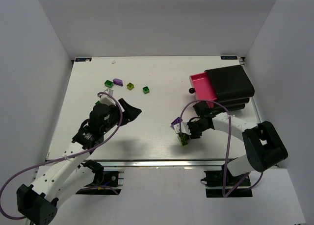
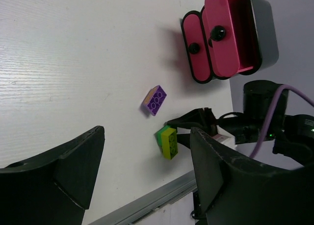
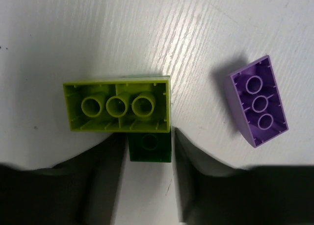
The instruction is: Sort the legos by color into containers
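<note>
Right claw (image 1: 188,132) is closed on a small dark green brick (image 3: 149,146), with 1 finger against each side, near the front edge of the white table (image 1: 147,146). Left claw (image 1: 128,110) is spread wide with nothing between its fingers. It hangs over the left half of the table and faces across toward the right claw.

At the far right of the table stands a black cabinet (image 1: 230,83). The left wrist view shows 2 pink drawers, a deeper drawer (image 2: 230,34) and a flatter drawer (image 2: 196,63) beside it. Only the deeper one is pulled out, and each has a round black knob.

A lime oblong brick (image 3: 117,107) is pressed against the outer end of the dark green brick, just past the fingertips, and its hollow side shows 3 tubes. A purple oblong brick (image 3: 257,102) lies just beside it, not touching, also hollow side up.

Well apart, toward the far left of the table, 4 small bricks lie in a loose row: a green square brick (image 1: 109,83), a purple brick (image 1: 117,81) touching it, a lime square brick (image 1: 130,86) and another green brick (image 1: 146,89).
</note>
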`<act>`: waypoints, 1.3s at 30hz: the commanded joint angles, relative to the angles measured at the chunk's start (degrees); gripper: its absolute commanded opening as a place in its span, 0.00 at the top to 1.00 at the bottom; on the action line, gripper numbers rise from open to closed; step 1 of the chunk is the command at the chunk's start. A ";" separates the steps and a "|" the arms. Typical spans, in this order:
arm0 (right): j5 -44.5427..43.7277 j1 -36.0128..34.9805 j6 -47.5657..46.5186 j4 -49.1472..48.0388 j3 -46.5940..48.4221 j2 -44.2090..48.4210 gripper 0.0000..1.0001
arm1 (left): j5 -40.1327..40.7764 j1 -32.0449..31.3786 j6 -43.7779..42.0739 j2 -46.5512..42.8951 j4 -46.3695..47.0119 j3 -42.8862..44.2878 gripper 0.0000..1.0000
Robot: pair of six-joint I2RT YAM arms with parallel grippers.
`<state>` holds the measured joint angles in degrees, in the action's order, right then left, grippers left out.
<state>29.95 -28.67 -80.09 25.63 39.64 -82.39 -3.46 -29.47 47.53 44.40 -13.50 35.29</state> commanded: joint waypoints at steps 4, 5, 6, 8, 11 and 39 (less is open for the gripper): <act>-0.34 -0.25 -3.49 5.30 2.37 -2.78 0.74 | -1.90 -0.49 3.53 -0.81 2.16 4.17 0.21; -0.07 -0.34 -3.49 5.57 2.37 -2.43 0.76 | -2.16 -0.50 3.71 -0.55 2.25 5.22 0.21; 0.28 -0.25 -3.23 5.92 2.90 -1.99 0.79 | -2.42 -0.50 3.80 -0.20 2.33 5.75 0.21; 2.55 -0.25 -0.09 7.50 4.56 -0.76 0.85 | -3.82 -1.11 4.06 1.65 1.81 7.42 0.22; 6.07 -0.78 11.21 8.12 11.41 0.21 0.94 | -7.86 -1.11 3.19 5.32 0.85 9.61 0.25; 0.02 -5.61 72.01 9.45 48.08 -16.93 1.00 | -3.23 -2.17 -5.62 17.65 -3.56 20.17 0.22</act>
<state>30.02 -34.50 -11.77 36.34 85.89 -100.90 -9.61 -31.38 37.30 64.05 -19.27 55.07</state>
